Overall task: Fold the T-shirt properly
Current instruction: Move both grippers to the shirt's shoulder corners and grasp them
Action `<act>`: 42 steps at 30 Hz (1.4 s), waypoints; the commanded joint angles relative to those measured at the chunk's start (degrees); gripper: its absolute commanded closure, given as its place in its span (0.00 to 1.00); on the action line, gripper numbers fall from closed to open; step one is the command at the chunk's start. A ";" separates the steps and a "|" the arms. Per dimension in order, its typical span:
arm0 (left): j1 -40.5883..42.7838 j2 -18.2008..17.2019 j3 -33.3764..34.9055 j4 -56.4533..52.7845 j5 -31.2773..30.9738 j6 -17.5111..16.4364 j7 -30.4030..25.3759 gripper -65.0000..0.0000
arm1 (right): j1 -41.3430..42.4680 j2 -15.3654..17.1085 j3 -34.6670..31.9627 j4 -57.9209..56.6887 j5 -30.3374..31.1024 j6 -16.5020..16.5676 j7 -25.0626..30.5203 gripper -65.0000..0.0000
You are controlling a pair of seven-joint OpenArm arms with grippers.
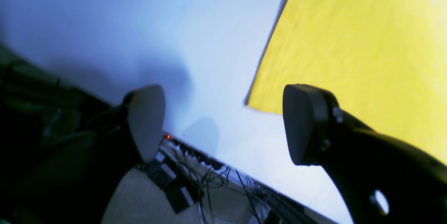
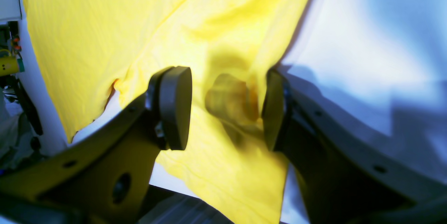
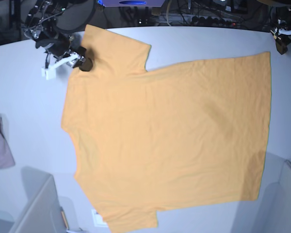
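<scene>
The large plain orange-yellow short-sleeved cotton T-shirt [image 3: 169, 136] is lying spread flat across the pale grey-white table [image 3: 19, 126], and it serves here as the landmark. It appears laid out fully, probably so that its edges and corners are reachable for a first fold.

The right gripper [image 2: 227, 109] is hovering over the shirt's far sleeve and shoulder edge, its black jaws standing spread with yellow cloth showing between them but nothing pinched; this looks like lining up for a grasp at that edge.

The left gripper [image 1: 223, 122] is hanging just off the shirt's hem corner, over bare table, jaws wide apart and empty, likely placed to take that corner.

A small pinkish-mauve cloth [image 3: 0, 143] is lying well clear of the shirt's collar side.

No brand, label or readable writing is showing on the shirt.
</scene>
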 commanded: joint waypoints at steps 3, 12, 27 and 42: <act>0.42 -0.81 1.59 -0.44 -1.10 -0.12 -1.11 0.22 | -0.59 0.35 0.00 -0.38 -3.71 -0.96 -2.67 0.88; -5.12 -0.81 5.19 -8.00 -1.01 -0.12 -1.11 0.22 | -0.33 0.43 -0.17 0.06 -3.71 -0.96 -2.93 1.00; -10.92 1.30 13.46 -14.07 -1.19 -0.12 -0.93 0.40 | 0.11 1.31 0.09 -0.02 -3.71 -0.96 -2.76 1.00; -11.19 1.74 7.30 -16.79 -1.19 -0.12 -0.84 0.47 | 0.11 1.40 0.09 -0.29 -3.71 -0.96 -2.67 1.00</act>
